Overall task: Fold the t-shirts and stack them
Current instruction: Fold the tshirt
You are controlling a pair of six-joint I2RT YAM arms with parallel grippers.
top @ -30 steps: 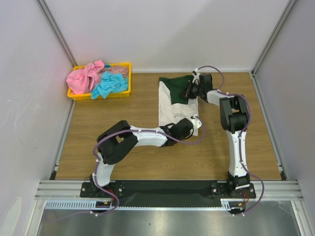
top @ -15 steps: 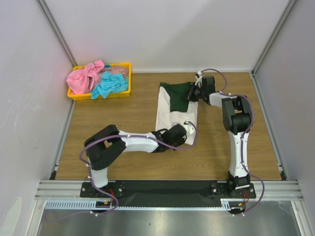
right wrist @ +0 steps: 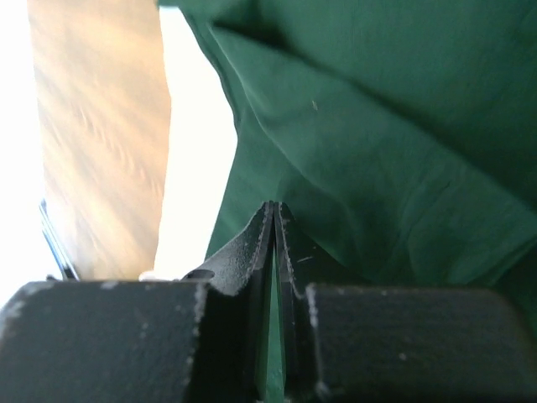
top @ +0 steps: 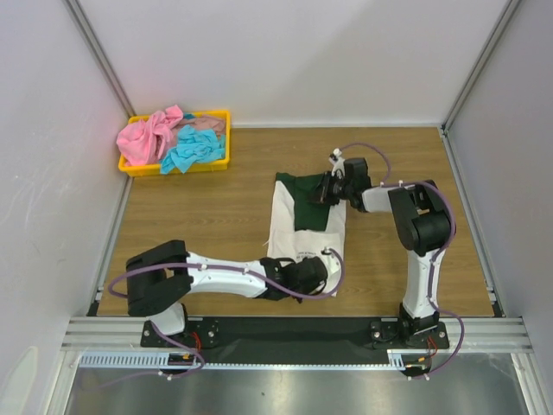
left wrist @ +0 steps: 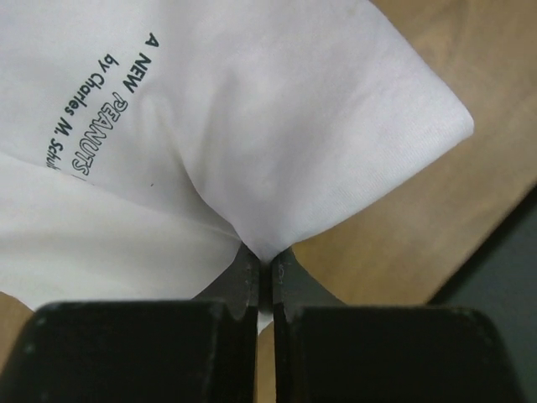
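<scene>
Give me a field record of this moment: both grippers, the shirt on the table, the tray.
left gripper: shut on a white edge of the white-and-green t-shirt
right gripper: shut on its green cloth
shirt: partly folded, on wooden table
yellow tray: far left corner, holds crumpled pink t-shirt and turquoise t-shirt

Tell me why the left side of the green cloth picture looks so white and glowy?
Right wrist view: glare washes out the left side, bleaching the table and the white edge of the t-shirt. Left wrist view: even light, readable print, soft fold shadows. Top view: bright and sharp.
</scene>
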